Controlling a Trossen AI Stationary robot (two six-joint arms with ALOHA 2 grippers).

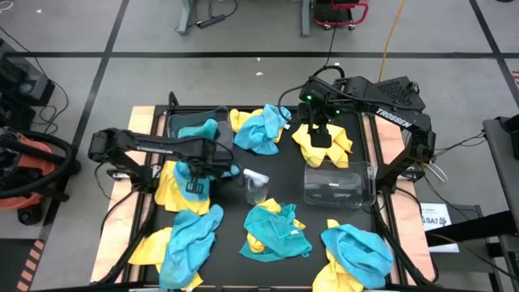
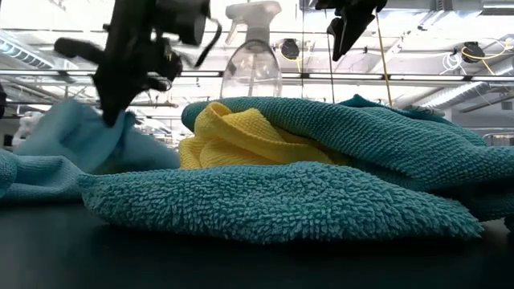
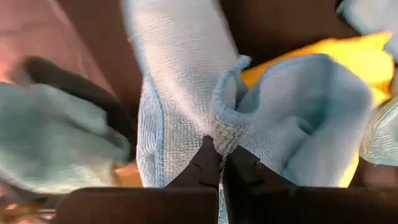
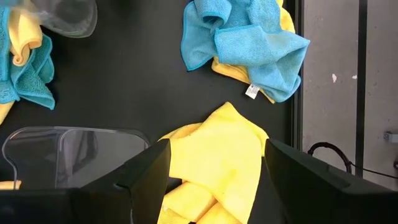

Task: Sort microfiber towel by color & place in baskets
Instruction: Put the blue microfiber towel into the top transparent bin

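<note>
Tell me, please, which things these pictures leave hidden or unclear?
- Left clear plastic basket: high view, partly covered by the left arm and a turquoise microfiber towel.
- Left hand: shut on a pale blue cloth fold; left wrist view blurred, rest unclear.
- Clear spray bottle: low view, base hidden behind piled towels.

The table (image 1: 369, 136) has a black top with pale wooden edge strips. It stands on a grey concrete floor (image 1: 243, 24) marked with dark tape lines (image 1: 105, 65). A yellow cable (image 1: 395, 32) crosses the floor. Ceiling beams (image 2: 450, 76) run overhead.
</note>
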